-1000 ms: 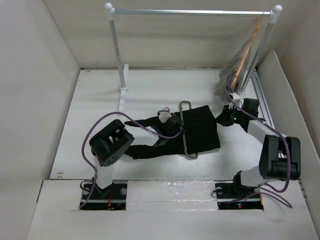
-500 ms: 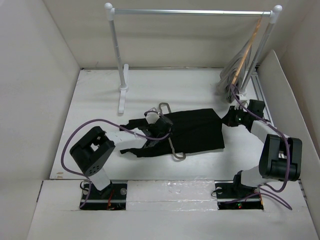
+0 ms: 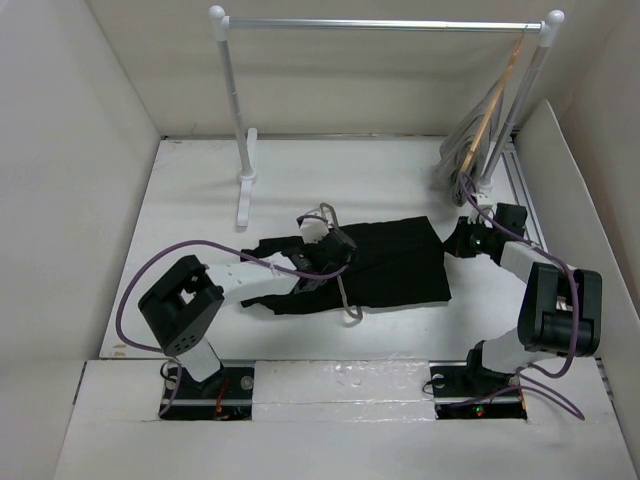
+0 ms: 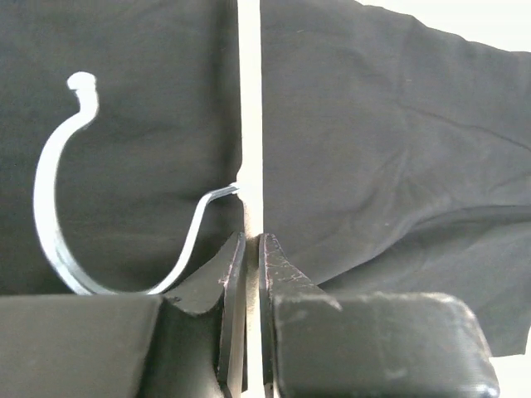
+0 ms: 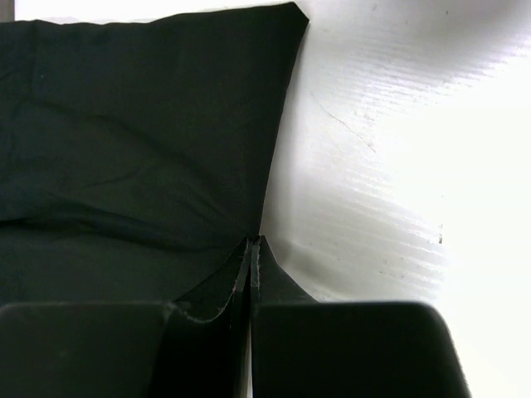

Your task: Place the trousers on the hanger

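Note:
The black trousers [image 3: 400,260] lie flat mid-table, also filling the left wrist view [image 4: 373,124] and the right wrist view [image 5: 124,124]. The thin grey hanger [image 3: 346,300] lies across them, its hook [image 3: 322,209] toward the left. My left gripper [image 3: 322,243] is over the trousers' left part. In its wrist view it [image 4: 251,240] is shut on the hanger's pale bar [image 4: 249,99], with the curved hook [image 4: 50,207] to the left. My right gripper [image 3: 460,240] is at the trousers' right edge. In its wrist view it [image 5: 251,242] is shut on the cloth's edge.
A clothes rack with a metal rail [image 3: 385,24] stands at the back, its left post [image 3: 240,130] on a white foot. A light brown wooden hanger with grey cloth [image 3: 485,120] hangs at the rail's right end. White walls enclose the table [image 3: 200,220] on three sides.
My left gripper has moved left with the hanger, whose far end swung left. The left arm's elbow folded back. The trousers have spread out toward the right.

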You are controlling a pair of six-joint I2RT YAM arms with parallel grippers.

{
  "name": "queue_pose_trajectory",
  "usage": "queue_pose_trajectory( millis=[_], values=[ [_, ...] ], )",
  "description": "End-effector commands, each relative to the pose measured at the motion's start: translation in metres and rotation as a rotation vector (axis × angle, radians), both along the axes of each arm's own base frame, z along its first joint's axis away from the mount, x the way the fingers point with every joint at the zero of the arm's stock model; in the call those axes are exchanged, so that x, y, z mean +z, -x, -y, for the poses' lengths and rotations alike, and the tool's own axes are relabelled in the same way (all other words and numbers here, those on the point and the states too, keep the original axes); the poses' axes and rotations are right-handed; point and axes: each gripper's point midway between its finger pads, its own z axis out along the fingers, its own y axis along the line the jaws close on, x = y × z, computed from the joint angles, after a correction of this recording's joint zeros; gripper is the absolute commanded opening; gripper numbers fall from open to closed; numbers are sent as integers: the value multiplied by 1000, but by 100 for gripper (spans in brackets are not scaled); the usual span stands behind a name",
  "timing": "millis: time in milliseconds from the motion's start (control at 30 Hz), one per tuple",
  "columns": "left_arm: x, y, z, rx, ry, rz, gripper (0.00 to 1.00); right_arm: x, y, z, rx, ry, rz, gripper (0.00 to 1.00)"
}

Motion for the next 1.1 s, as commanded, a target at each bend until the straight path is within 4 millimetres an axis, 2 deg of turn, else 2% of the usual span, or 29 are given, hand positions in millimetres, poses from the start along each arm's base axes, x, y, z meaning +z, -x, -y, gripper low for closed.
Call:
queue_pose_trajectory(
  millis=[0,133,167,233,367,633,733,833,867,933,967,1000,1033,1067],
  values=[
    [12,-6,-6,0,-112,45,0,3,-11,11,-13,44,59,0],
    [24,-7,-3,-12,-192,87,0,-2,-10,13,-17,53,45,0],
    [31,-13,-5,7,-217,113,0,-4,-10,14,-20,56,43,0],
    [27,-13,-11,6,-271,104,0,-8,-8,14,-26,56,28,0],
    [33,-13,-14,-16,-300,134,0,-13,-6,18,-41,75,16,0],
    [75,-4,14,-95,-282,231,0,-18,1,14,-43,70,-5,0],
    [92,4,26,-118,-231,254,0,-10,2,9,-36,69,13,6],
    [106,7,29,-118,-175,261,0,0,7,2,-25,66,17,24],
    [112,5,31,-114,-164,271,0,3,8,1,-31,77,16,37],
    [120,5,30,-116,-168,273,0,19,11,1,-38,78,35,50],
    [135,3,35,-112,-147,287,0,27,14,-4,-20,75,50,64],
    [141,4,33,-116,-157,285,0,31,20,-6,-11,72,36,71],
    [151,3,34,-124,-151,292,0,55,19,-6,-4,82,96,74],
    [172,4,38,-143,-125,309,0,80,25,-10,18,86,145,77]
  ],
)
